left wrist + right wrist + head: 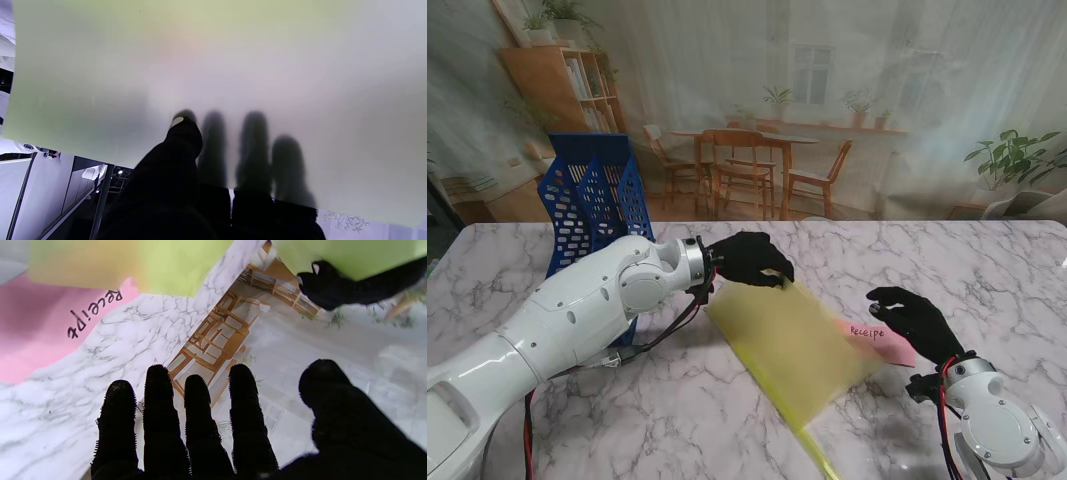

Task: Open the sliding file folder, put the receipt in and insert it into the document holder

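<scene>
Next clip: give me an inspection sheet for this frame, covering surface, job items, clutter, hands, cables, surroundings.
Surface: marble table.
Job's things: yellow folder lifted at its far corner, blurred; pink receipt flat, partly under the folder; blue holder upright at far left.
Clutter: nothing seen.
Hands: left hand pinches the folder; right hand open beside the receipt, contact unclear.
Cables: red and black leads at the left wrist and right wrist.
Surroundings: printed café backdrop.

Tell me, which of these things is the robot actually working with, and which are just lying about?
Part of the job:
- yellow file folder, pinched at one corner by the left hand
- pink receipt, partly under the folder
- blue document holder
- right hand, open beside the receipt

Just there:
- marble table
- printed room backdrop behind the table
</scene>
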You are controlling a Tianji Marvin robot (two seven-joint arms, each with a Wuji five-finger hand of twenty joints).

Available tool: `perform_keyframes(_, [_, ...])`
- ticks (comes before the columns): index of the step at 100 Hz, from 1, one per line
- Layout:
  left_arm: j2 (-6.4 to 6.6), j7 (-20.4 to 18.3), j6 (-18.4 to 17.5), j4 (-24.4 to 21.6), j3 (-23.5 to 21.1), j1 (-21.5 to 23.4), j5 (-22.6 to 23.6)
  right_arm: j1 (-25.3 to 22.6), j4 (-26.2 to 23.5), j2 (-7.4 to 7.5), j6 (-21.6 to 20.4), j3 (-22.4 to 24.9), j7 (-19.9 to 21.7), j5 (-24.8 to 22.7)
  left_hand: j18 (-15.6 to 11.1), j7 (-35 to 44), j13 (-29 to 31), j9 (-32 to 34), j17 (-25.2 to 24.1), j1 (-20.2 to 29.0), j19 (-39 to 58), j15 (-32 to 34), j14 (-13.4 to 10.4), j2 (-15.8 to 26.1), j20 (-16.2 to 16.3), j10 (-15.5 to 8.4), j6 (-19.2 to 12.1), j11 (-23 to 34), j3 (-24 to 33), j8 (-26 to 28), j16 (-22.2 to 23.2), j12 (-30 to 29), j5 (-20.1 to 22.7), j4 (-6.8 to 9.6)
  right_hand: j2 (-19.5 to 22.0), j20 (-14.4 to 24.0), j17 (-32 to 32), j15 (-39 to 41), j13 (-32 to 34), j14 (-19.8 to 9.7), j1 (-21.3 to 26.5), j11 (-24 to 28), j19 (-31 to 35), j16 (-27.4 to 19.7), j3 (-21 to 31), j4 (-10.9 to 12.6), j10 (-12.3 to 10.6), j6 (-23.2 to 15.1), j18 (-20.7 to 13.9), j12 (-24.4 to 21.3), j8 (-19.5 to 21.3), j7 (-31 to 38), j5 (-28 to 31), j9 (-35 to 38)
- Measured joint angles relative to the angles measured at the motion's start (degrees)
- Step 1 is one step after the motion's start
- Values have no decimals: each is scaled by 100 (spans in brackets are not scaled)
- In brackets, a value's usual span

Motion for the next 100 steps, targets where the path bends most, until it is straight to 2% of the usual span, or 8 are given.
perform_keyframes(10, [9,-10,14,-24,-49,28,-3,-7,36,-5,-38,26,140,848,0,0,0,0,27,0,0,-1,0,0,0,0,0,0,1,-194,1,62,2,0,-102,0,-5,0,-1,0,1,0,0,0,1,0,0,0,0,0,0,0,-4,0])
perform_keyframes(23, [24,-96,51,-69,-56,40,-79,-55,21,2,-267,42,227,419,-2,-18,169,0,210,0,90,257,-15,5,0,2,-12,0,7,-599,155,220,2,0,-120,0,-5,0,-1,0,1,0,0,0,1,0,-5,-2,0,0,0,-3,-46,0])
perform_keyframes(35, [36,-126,76,-108,-60,43,-76,-106,-41,14,-269,43,279,596,-5,-356,161,-31,223,0,143,359,-32,98,0,61,-228,0,226,-1037,276,437,-65,0,-120,0,-5,0,-1,0,1,0,0,0,80,0,-5,-2,0,0,0,-5,-102,0])
perform_keyframes(44, [41,-129,95,-142,-90,60,-29,-121,-77,17,-269,44,294,643,-10,-179,-392,-668,-269,0,-239,-72,-27,100,-95,123,-244,-223,227,-955,72,584,9,0,-120,0,-6,0,-1,0,1,-1,0,0,80,0,-5,-3,0,0,0,-5,-91,0])
perform_keyframes(58, [48,43,95,-156,-117,78,276,-127,-92,19,-279,49,308,631,473,-146,-2032,-1912,-1382,1,-2684,-1509,3,97,-1396,35,-245,-722,219,-901,-1341,-850,80,0,-120,0,-6,0,-1,0,1,-2,0,0,80,0,-5,-3,0,0,0,-5,-91,0])
perform_keyframes(68, [54,26,95,-170,-187,113,211,-133,-103,19,-278,50,308,643,558,-146,-2499,-2210,-1529,9,-3745,-1759,-184,93,-2006,-264,-245,-789,218,-920,-1805,-1215,111,0,-120,0,-6,0,-1,0,1,-5,0,0,81,0,-5,-4,0,0,0,-5,-91,0])
perform_keyframes(84, [81,-16,60,-197,-207,106,205,-142,-135,20,-241,52,323,650,-426,-144,-2565,-2214,-1530,15,-3738,-1783,-741,87,-2055,-514,-320,-856,156,-983,-2071,-1487,134,0,-120,0,-7,0,-1,0,1,-16,0,0,80,0,-5,-4,0,0,0,-5,-91,0])
perform_keyframes(100, [96,-76,3,-180,-153,36,192,-132,-126,22,-205,26,270,484,-589,-144,-2544,-2212,-1528,15,-3232,-1712,-816,87,-1774,-516,-324,-856,155,-986,-2071,-1488,136,0,-120,0,-85,46,-120,-20,1,-55,-18,1,80,0,-5,-5,1,0,0,-5,-91,-15])
